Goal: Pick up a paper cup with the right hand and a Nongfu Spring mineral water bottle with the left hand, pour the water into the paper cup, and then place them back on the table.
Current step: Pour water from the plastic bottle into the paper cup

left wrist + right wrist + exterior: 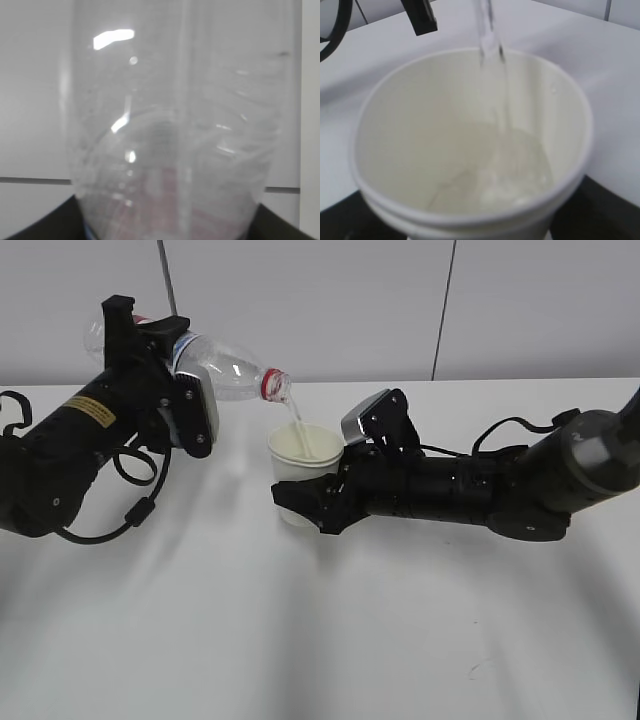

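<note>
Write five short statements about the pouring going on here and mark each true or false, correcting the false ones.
1. The left hand holds the Nongfu Spring mineral water bottle tipped with its mouth lower than its base. True.
2. The bottle's cap is on. False: the mouth is open and water streams out.
3. The stream lands inside the paper cup. True.
4. The paper cup stands alone on the table. False: the right hand grips it.
5. The cup is full to the rim. False: only its bottom holds water.
</note>
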You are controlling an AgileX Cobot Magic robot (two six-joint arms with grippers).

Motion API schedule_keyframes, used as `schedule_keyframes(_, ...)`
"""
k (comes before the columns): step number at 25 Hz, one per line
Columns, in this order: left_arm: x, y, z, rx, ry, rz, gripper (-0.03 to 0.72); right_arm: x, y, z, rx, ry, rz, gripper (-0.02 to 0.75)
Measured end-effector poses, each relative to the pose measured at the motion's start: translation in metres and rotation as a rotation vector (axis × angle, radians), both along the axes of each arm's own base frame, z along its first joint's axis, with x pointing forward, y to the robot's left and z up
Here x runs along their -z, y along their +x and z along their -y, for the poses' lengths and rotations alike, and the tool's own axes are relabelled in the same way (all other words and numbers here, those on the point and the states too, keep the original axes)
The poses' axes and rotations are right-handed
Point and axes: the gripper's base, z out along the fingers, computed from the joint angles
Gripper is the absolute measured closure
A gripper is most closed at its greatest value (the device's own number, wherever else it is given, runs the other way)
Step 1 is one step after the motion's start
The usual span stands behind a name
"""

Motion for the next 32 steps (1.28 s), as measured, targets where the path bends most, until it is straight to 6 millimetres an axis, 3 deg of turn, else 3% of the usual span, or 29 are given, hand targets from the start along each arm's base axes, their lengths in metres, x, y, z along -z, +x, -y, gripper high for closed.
schedule_keyframes(32, -0.0001, 0.0008, -0.0022, -0.024, -0.015, -0.004, 0.328, -0.0006, 0.0012, 0.0006, 0.012, -0.001, 0.014, 0.208)
